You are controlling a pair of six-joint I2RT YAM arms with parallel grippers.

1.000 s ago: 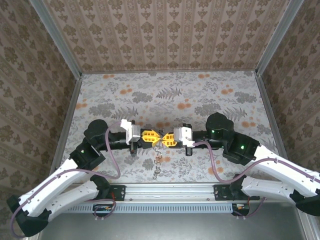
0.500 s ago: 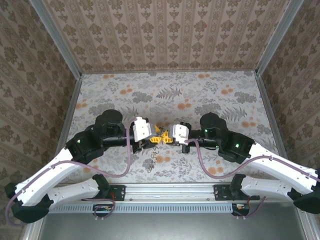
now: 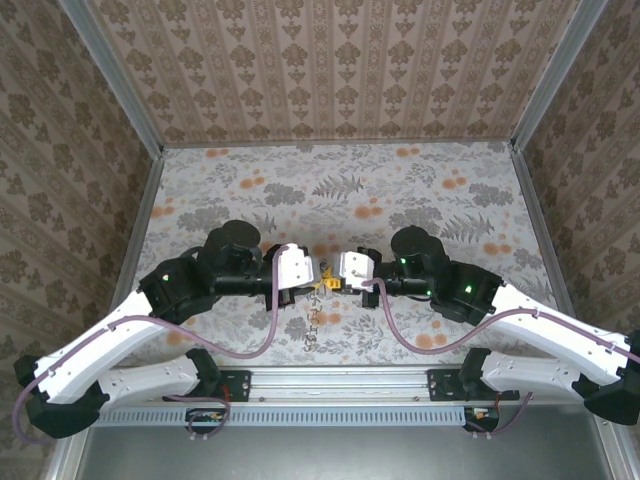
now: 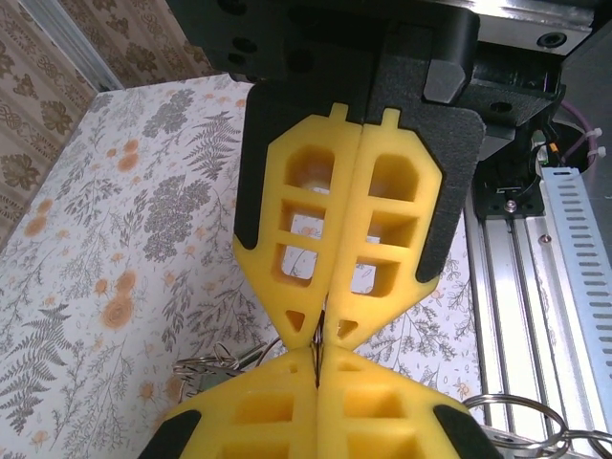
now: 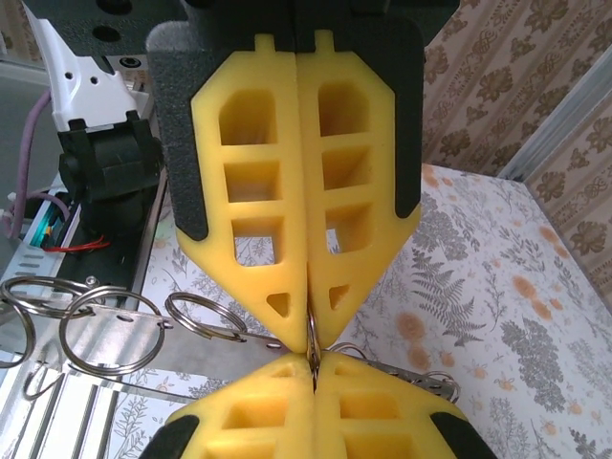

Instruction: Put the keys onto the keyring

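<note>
Fingers of the right gripper and left gripper meet tip to tip over the table's near middle, both pinched on the keyring edge-on, and from above we catch its dangling chain, from the wrists loose rings.

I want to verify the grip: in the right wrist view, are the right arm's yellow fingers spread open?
No, the right fingers are pressed together, pinching a thin metal ring at their tips.
</note>
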